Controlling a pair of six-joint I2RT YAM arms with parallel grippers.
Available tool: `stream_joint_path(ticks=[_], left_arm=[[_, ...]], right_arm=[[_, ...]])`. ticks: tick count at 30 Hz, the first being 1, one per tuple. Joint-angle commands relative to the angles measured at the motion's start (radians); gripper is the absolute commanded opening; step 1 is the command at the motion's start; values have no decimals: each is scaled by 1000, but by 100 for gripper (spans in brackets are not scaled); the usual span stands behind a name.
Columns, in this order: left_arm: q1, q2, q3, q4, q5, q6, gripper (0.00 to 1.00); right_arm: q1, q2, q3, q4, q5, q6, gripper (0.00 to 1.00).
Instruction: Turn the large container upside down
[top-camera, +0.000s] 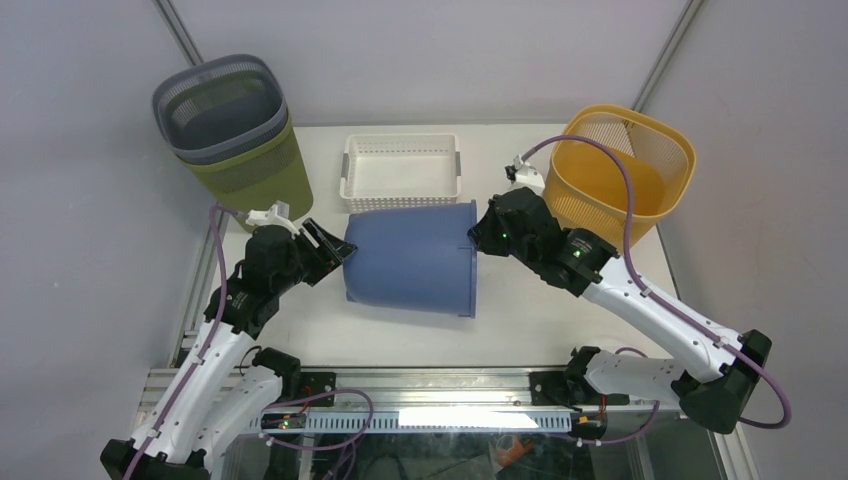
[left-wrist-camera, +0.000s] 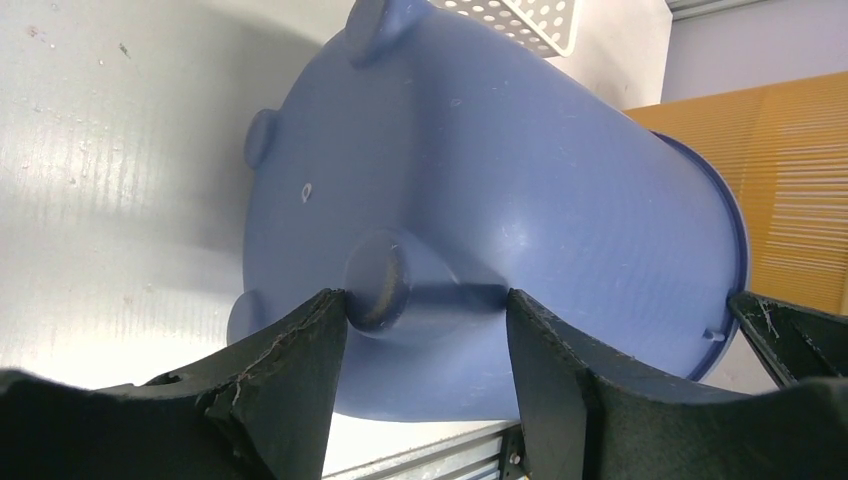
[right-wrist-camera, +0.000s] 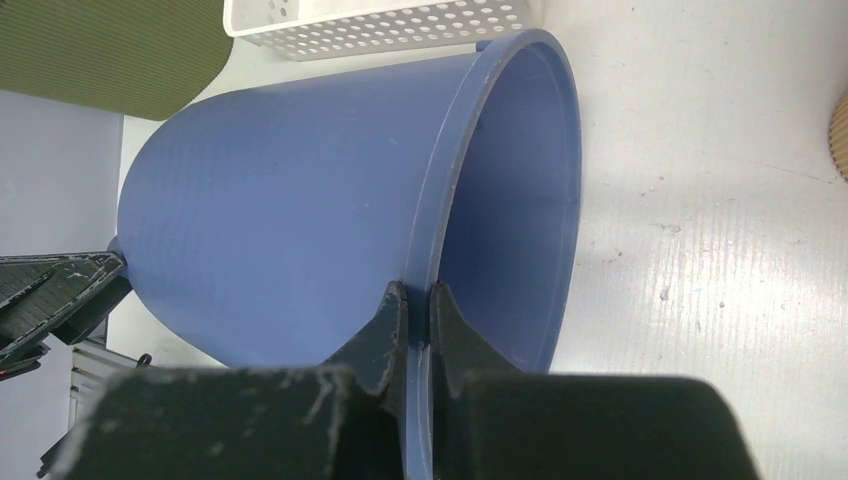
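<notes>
The large blue container (top-camera: 410, 258) lies on its side on the white table, its open mouth to the right and its footed bottom to the left. My right gripper (top-camera: 478, 238) is shut on the mouth's rim, one finger inside the wall and one outside, as the right wrist view (right-wrist-camera: 418, 290) shows on the container (right-wrist-camera: 280, 200). My left gripper (top-camera: 335, 250) is open at the container's bottom. In the left wrist view (left-wrist-camera: 425, 295) its jaws stand apart either side of a round foot (left-wrist-camera: 376, 280) on the container (left-wrist-camera: 500, 180).
An olive basket with a grey one nested in it (top-camera: 240, 140) stands at the back left. A white perforated tray (top-camera: 400, 170) lies just behind the container. An orange basket (top-camera: 625, 165) stands at the back right, close behind my right wrist.
</notes>
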Motion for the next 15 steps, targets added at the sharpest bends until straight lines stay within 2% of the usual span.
stream_joint_path(ticks=[1, 3, 6, 13, 15], left_arm=[[-1, 38, -44, -33, 39, 19, 59], [0, 49, -51, -25, 43, 25, 64], [0, 52, -63, -9, 45, 23, 64], [0, 35, -87, 20, 47, 1, 45], [-1, 29, -78, 21, 49, -1, 43]], right_arm=[[12, 31, -36, -99, -64, -20, 0], [13, 32, -36, -97, -66, -23, 0], [13, 33, -37, -95, -65, -23, 0], [13, 32, -42, -92, -67, -26, 0], [13, 31, -47, -93, -64, -26, 0]])
